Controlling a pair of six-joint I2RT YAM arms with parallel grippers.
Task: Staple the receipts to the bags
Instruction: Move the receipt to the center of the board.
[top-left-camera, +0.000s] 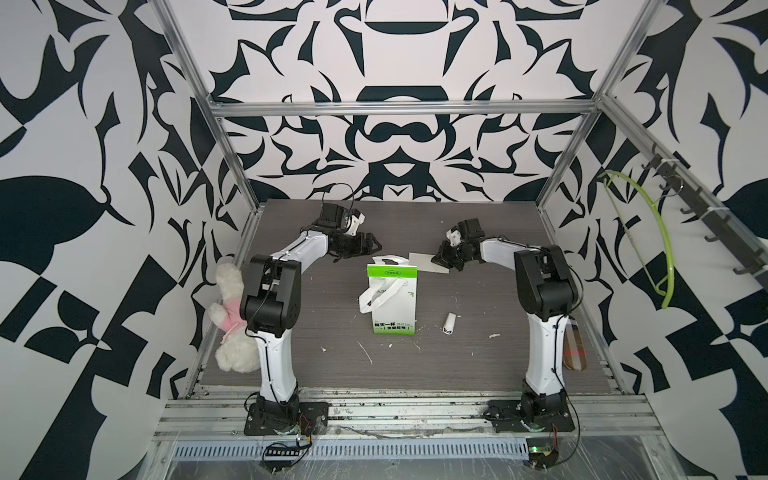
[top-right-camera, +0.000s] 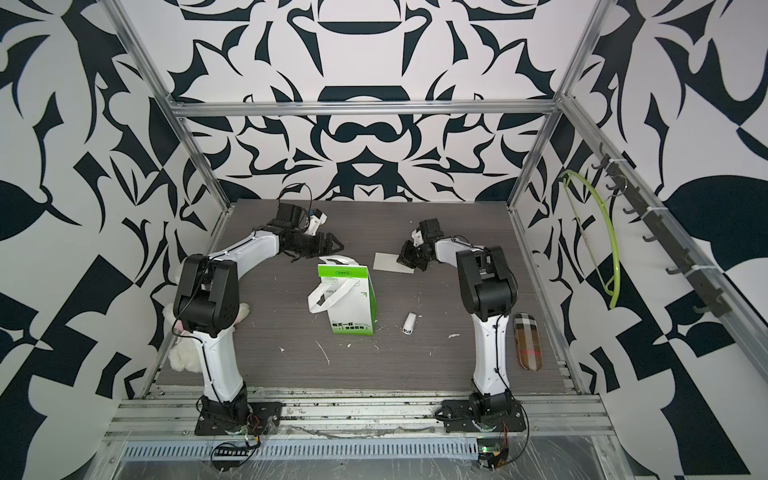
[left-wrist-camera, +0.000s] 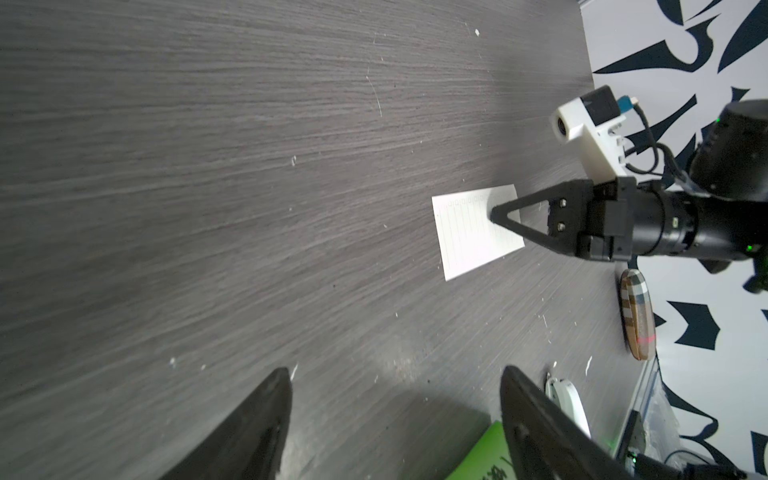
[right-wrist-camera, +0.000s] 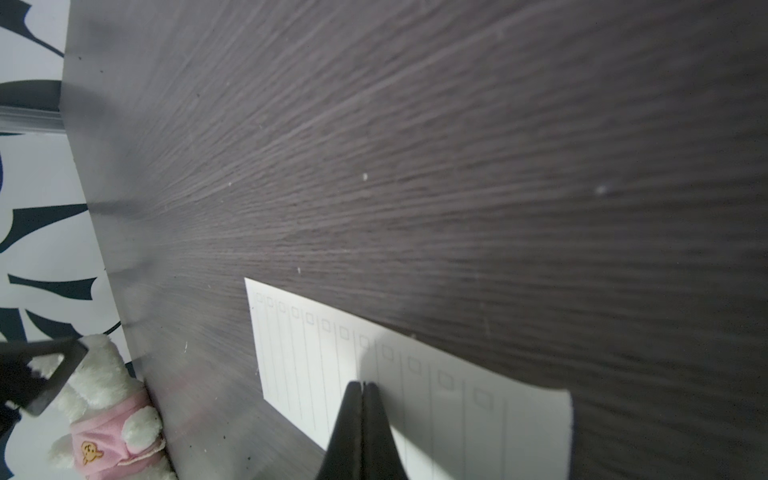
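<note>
The right gripper (right-wrist-camera: 362, 384) has its jaws together, tips pressing down on the receipt (right-wrist-camera: 299, 353), which lies flat on the table (right-wrist-camera: 415, 166) beneath them. It pins the slip rather than pinching it. I judge a light press works best: slide the paper toward the bag (top-left-camera: 392, 299), which stands upright just beside the tips on the left arm's side. The left gripper (top-left-camera: 374, 245), jaws apart and empty, hovers just behind the bag's top and could steady it.
</note>
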